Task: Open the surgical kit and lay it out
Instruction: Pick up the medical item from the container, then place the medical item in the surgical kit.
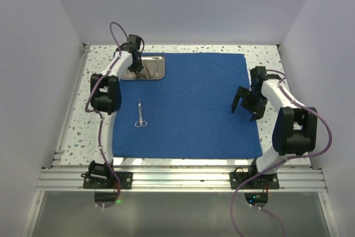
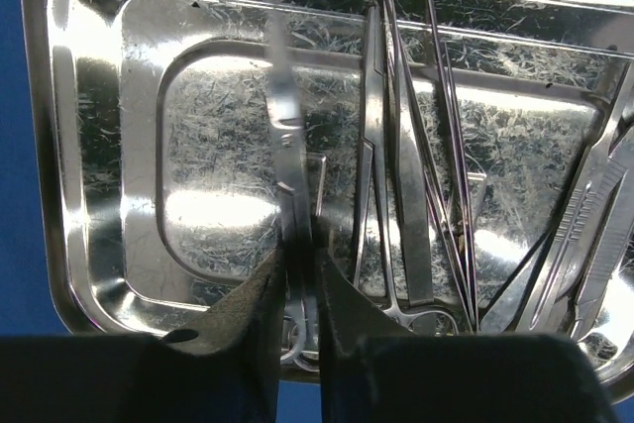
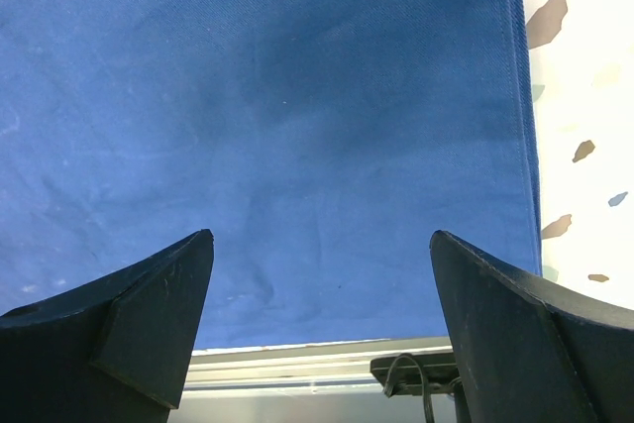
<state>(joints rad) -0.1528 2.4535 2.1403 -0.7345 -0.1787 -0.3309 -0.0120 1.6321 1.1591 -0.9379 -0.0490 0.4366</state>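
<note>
Lying spread flat on the table [image 1: 265, 55], the royal-blue cloth wrap [image 1: 194, 104] carries the shiny steel tray [image 1: 159, 58] at its far-left corner and thin silver scissors [image 1: 140, 116] near its left edge. From the left wrist, the left gripper [image 2: 300, 274] pinches narrowly around a slim steel instrument [image 2: 287, 146] inside the tray. From the right wrist, the right gripper [image 3: 319, 237] hangs spread wide above the cloth, holding nothing.

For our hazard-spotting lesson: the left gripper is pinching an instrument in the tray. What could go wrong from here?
1. The left gripper pinches the ring-handled instrument on its thin shank, so it could twist or slip.
2. Neighbouring instruments lie close beside it in the steel tray and might snag.
</note>
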